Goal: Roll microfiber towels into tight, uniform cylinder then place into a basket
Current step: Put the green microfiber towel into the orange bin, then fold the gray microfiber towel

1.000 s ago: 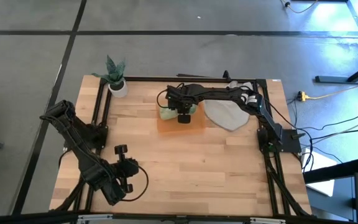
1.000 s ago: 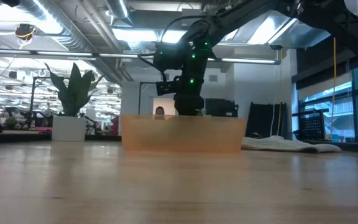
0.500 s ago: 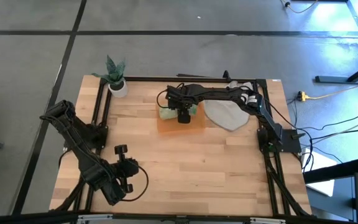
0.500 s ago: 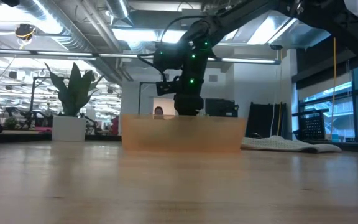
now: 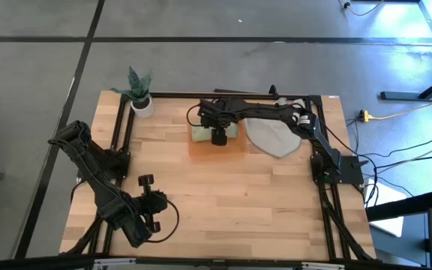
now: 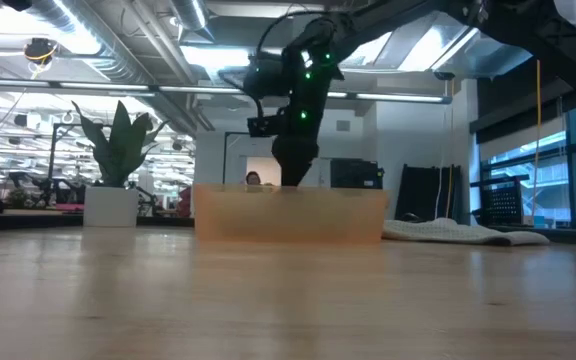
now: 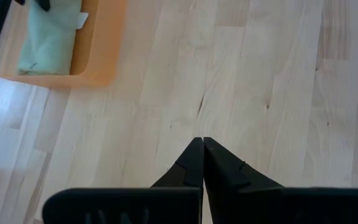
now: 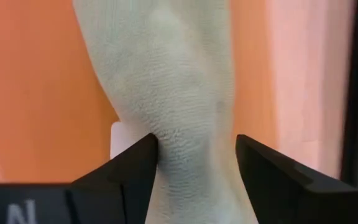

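A pale green rolled towel [image 8: 166, 74] lies in the far left part of the translucent orange basket [image 5: 227, 148], also seen in the left wrist view as towel [image 7: 48, 37] in basket [image 7: 101, 50]. My right gripper [image 8: 196, 146] hangs open just above the roll, one finger on each side of it. In the low view this gripper [image 6: 293, 178] stands at the height of the basket's rim [image 6: 288, 190]. My left gripper [image 7: 202, 146] waits shut over the bare table near the front left [image 5: 147, 181].
A loose grey towel heap [image 5: 272, 136] lies right of the basket, seen low on the table in the low view [image 6: 458, 232]. A small white plant pot [image 5: 142, 105] stands at the far left corner. Bare wood stretches from the basket toward the near edge.
My right gripper has opened, let go of the green roll and risen a little out of the basket. The roll has stayed lying in the basket.
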You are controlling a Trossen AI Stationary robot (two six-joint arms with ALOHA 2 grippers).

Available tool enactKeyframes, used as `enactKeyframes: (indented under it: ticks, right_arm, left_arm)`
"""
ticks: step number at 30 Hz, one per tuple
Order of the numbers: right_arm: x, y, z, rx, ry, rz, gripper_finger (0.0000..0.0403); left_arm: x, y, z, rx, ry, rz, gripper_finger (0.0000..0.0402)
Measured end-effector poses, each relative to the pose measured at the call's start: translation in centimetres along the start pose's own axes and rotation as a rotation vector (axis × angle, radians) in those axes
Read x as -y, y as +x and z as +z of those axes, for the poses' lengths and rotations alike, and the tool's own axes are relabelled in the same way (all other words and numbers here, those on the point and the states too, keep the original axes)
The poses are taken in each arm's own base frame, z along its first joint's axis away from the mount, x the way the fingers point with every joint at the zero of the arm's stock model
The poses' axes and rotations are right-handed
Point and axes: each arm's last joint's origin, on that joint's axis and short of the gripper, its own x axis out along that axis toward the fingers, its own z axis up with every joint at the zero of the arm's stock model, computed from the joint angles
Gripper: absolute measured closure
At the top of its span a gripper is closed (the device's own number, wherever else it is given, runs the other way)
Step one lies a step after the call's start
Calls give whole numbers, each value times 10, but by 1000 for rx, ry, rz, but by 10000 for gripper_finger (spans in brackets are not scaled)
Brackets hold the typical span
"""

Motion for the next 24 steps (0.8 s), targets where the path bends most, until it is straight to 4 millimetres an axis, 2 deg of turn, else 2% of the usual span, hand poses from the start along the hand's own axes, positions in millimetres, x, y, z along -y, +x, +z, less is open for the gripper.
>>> enactKeyframes:
  ticks: [5,14,19,24]
  right_arm:
    - [2,-19,7,8,-5,0,185]
    - [16,-78,15,-4,46,4,185]
    - [27,-101,8,-50,83,-3,185]
    - [35,-117,-13,-132,130,-62,185]
  left_arm:
    - [0,0,0,0,0,0,401]
    - [0,0,0,0,0,0,401]
    - [0,0,0,0,-2,0,401]
    - [0,0,1,12,-5,3,401]
